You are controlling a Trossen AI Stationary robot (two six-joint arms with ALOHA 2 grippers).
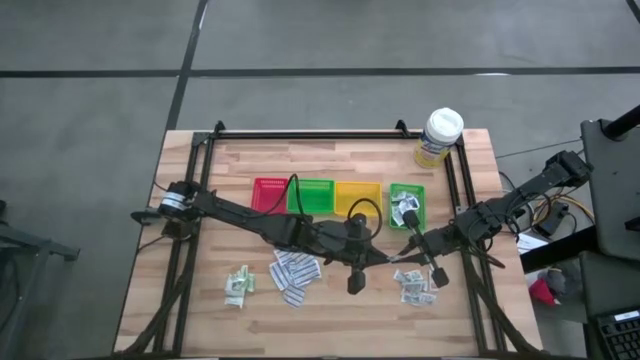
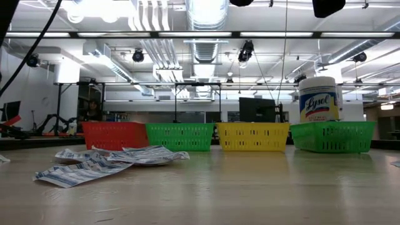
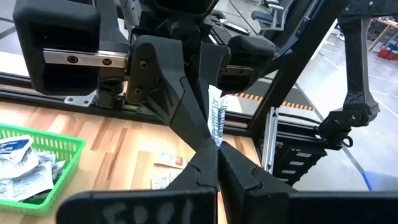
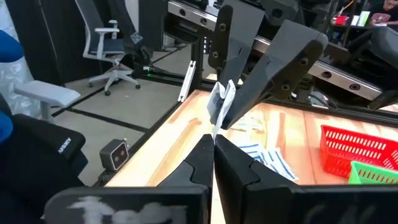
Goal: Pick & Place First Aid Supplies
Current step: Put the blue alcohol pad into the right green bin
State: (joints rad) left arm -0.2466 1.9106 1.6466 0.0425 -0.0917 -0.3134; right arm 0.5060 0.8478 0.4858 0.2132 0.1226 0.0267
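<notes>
A small white printed packet (image 3: 216,115) of the first aid supplies hangs over the table's middle right. My left gripper (image 1: 384,256) and my right gripper (image 1: 404,252) meet tip to tip there, both shut on it. On the table lie pale green-white sachets (image 1: 238,285), long white strips (image 1: 295,272) and grey-white squares (image 1: 415,290). The right-hand green tray (image 1: 421,190) holds several packets. The low view shows neither gripper. My left gripper pinches the packet's near end (image 3: 216,140) between its two fingertips, coming about level from the table's left. The packet stands up past the tips, clear of the table. My right gripper pinches the same packet at its edge (image 4: 217,124) between its two fingertips, coming about level from the table's right. Its tips sit right against my left gripper's tips. The packet (image 4: 222,99) stands upright, clear of the table.
Red (image 1: 268,193), green (image 1: 312,196) and yellow (image 1: 357,197) trays stand in a row behind the grippers. A white-lidded tub (image 1: 440,135) stands at the far right corner. Black frame rails (image 1: 300,135) run along the table's left, far and right edges.
</notes>
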